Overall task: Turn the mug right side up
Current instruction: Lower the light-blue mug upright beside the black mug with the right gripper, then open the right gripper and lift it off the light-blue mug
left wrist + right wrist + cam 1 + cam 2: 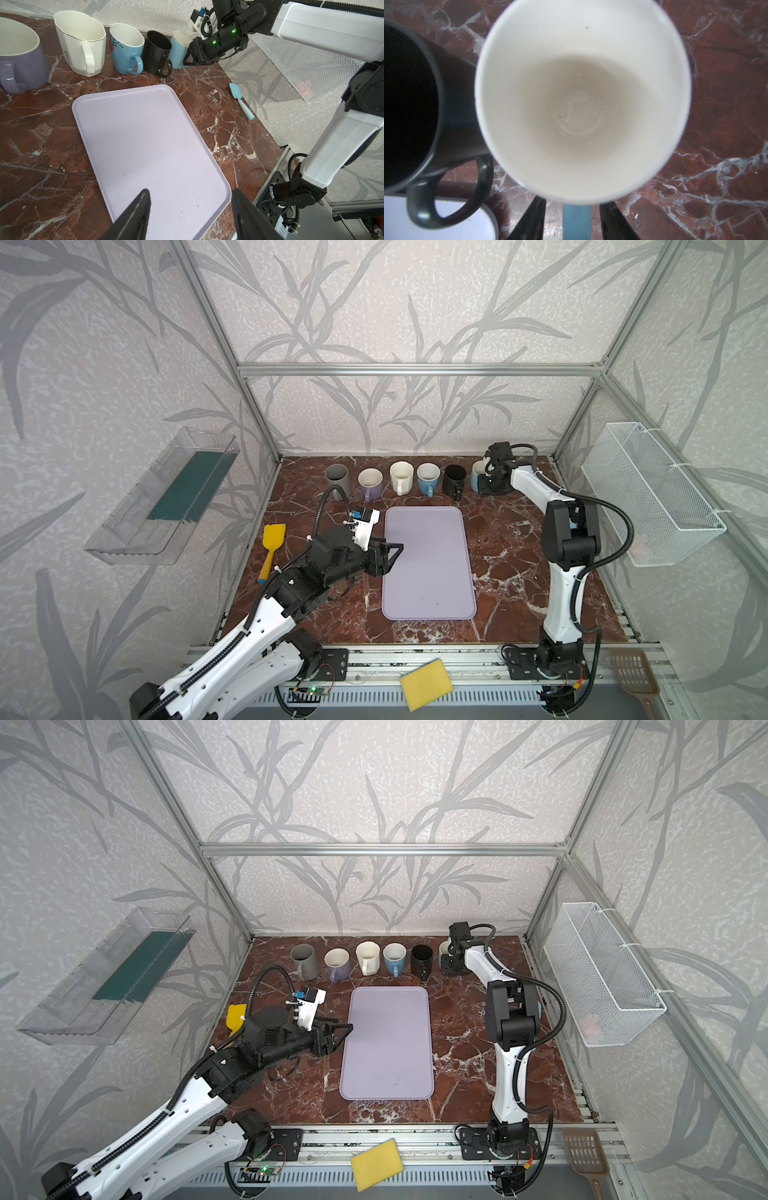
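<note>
Reads as upright: light blue mug [581, 93] mouth-up on the tabletop [507, 572], right end of the row, just beside the black mug [409, 99]. Right hand [574, 205] parted narrowly astride the handle [576, 222], gaps both sides, gripping nothing. Risk if backed out off-line or twisted: hooking that handle, dragging or tipping the mug into the black one. Left hand [190, 193] wide, empty, over the tray [428, 572] edge, well apart; no hazard there.
</note>
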Tool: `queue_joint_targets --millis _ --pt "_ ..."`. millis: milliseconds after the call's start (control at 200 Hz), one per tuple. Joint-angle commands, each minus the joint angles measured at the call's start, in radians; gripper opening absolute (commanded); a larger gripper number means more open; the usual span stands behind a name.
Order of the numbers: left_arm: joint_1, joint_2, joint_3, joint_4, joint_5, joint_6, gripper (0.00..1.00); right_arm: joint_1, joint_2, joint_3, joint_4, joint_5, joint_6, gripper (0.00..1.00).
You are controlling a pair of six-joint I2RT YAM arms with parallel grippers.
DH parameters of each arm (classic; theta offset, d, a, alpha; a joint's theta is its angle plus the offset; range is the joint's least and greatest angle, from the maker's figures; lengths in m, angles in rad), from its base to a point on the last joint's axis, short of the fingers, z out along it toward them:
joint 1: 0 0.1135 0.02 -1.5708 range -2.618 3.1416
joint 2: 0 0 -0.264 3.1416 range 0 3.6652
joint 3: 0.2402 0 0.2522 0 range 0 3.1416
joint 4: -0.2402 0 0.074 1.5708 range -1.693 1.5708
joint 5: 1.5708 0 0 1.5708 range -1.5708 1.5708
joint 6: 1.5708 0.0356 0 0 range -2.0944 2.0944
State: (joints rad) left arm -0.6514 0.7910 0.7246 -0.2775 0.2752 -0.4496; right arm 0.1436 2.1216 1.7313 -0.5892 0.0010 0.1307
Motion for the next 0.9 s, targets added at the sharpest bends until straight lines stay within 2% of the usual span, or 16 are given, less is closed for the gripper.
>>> queue_joint_targets --millis 0,125,270,470,510,715,895 --pt "0.004 -0.005 0.013 -0.005 0.013 0.010 0.69 0.004 -0.083 -0.017 -0.009 0.021 -0.005 0.49" --pt "0.005 -0.006 0.014 -0.006 0.009 0.008 0.70 0.004 -0.130 -0.052 0.004 0.037 0.001 0.55" --pt "0.005 -0.013 0.012 -0.008 0.003 0.006 0.71 0.005 -0.187 -0.097 0.006 0.036 0.011 0.75" --pt "0.005 -0.013 0.013 -0.011 -0.006 0.003 0.74 0.007 -0.259 -0.158 0.012 0.028 0.022 0.87" --pt "0.005 -0.016 0.014 -0.012 -0.010 0.003 0.75 0.007 -0.278 -0.172 0.020 0.026 0.022 0.98" --pt "0.005 -0.019 0.029 -0.043 -0.036 0.000 0.79 0.007 -0.377 -0.248 0.050 0.015 0.027 0.99" --pt "0.004 -0.022 0.077 -0.107 -0.095 0.006 0.86 0.007 -0.498 -0.337 0.116 -0.046 0.029 0.99"
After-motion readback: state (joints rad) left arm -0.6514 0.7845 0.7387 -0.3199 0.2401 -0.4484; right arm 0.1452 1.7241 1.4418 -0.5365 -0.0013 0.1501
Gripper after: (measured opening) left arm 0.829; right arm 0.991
